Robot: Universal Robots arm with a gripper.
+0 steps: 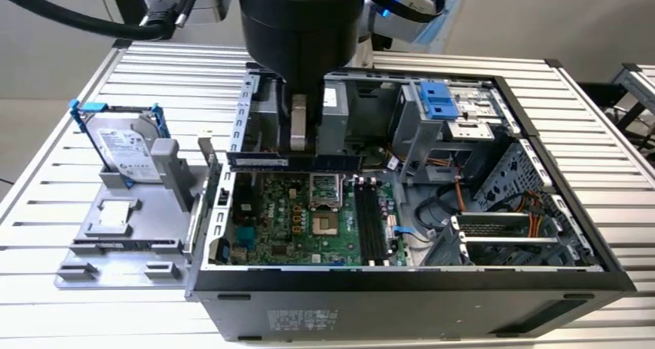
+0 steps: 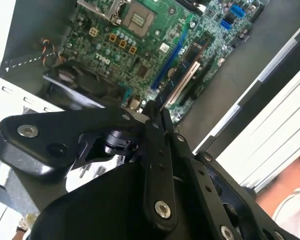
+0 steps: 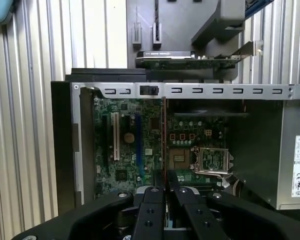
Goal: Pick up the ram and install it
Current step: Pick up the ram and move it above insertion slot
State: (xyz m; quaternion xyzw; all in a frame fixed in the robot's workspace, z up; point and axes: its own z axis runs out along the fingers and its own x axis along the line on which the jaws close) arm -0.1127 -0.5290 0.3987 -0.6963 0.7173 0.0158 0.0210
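Ram point(image 1: 291, 162) is pinched in your gripper point(image 1: 297, 151), whose fingers are pressed together on the stick's middle from above. It hangs level in the upper middle of the exterior view, with its long edge running across the frame.

You have it over the far edge of the green motherboard point(image 1: 297, 218) inside the open computer case point(image 1: 409, 303). The black memory slots point(image 1: 370, 220) run up and down the frame, below the end of the ram that points to the exterior view's right.

In the first wrist view you see the stick edge-on point(image 3: 164, 145), a thin line coming out from the gripper point(image 3: 164, 189) between its fingertips point(image 3: 154, 200).

Toward the exterior view's left, a hard drive point(image 1: 123, 146) in a blue frame stands upright on a grey fixture point(image 1: 118, 234) on the slatted metal table point(image 1: 41, 211).
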